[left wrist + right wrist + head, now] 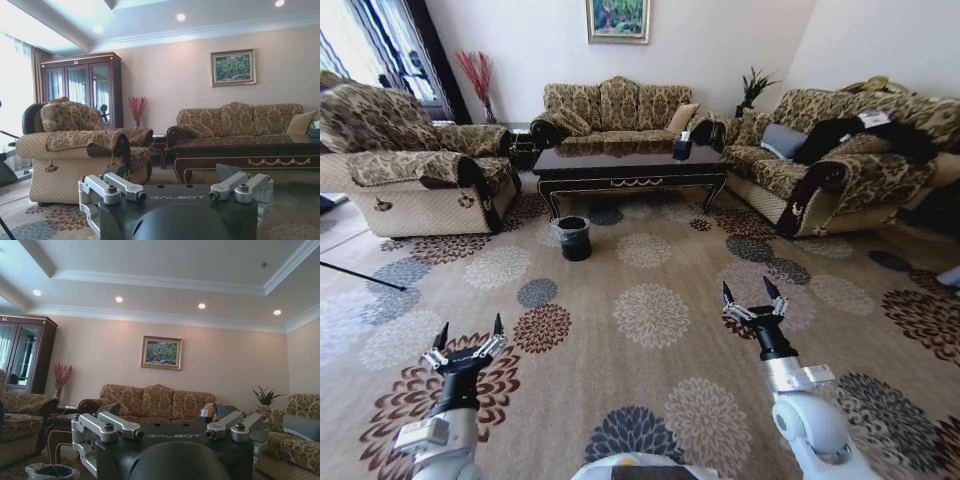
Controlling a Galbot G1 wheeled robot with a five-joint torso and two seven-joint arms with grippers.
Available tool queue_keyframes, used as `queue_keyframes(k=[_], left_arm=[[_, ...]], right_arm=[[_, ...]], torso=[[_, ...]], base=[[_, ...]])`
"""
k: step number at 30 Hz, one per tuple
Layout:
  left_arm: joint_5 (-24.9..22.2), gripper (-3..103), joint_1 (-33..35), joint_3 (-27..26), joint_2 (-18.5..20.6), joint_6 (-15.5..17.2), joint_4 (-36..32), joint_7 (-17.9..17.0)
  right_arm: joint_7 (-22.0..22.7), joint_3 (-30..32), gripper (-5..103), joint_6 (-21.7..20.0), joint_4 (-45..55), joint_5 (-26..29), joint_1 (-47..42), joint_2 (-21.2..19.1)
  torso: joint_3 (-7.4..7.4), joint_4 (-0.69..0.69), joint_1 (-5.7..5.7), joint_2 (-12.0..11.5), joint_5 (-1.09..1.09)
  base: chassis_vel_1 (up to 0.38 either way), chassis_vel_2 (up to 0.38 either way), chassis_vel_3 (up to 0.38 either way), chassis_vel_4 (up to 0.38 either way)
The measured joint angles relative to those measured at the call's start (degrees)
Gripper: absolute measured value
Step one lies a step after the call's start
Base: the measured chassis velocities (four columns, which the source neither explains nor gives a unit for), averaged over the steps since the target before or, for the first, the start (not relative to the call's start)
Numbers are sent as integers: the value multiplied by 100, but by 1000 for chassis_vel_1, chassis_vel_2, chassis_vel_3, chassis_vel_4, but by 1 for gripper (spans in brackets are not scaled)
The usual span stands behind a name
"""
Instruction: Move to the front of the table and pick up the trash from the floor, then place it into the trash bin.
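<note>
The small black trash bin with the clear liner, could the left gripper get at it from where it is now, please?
Probably not yet: the small black trash bin with the clear liner stands by the dark wooden coffee table, with open patterned carpet separating it from the open left gripper.

Your right gripper (175, 427) sits at the near edge of the frame with its fingers spread apart, holding nothing. Beyond it you see a patterned sofa (157, 402) against the far wall under a framed painting (161, 352). The trash bin (52, 471), clear liner over its rim, stands low near the coffee table.
</note>
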Motion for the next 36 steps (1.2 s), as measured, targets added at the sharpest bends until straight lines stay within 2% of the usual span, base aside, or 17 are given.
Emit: queue_keyframes(k=[36], left_arm=[[0,100,0,0,0,0,0,0]], right_arm=[[0,0,100,0,0,0,0,0]], torso=[[521,0,299,820,0]], base=[[0,0,0,0]])
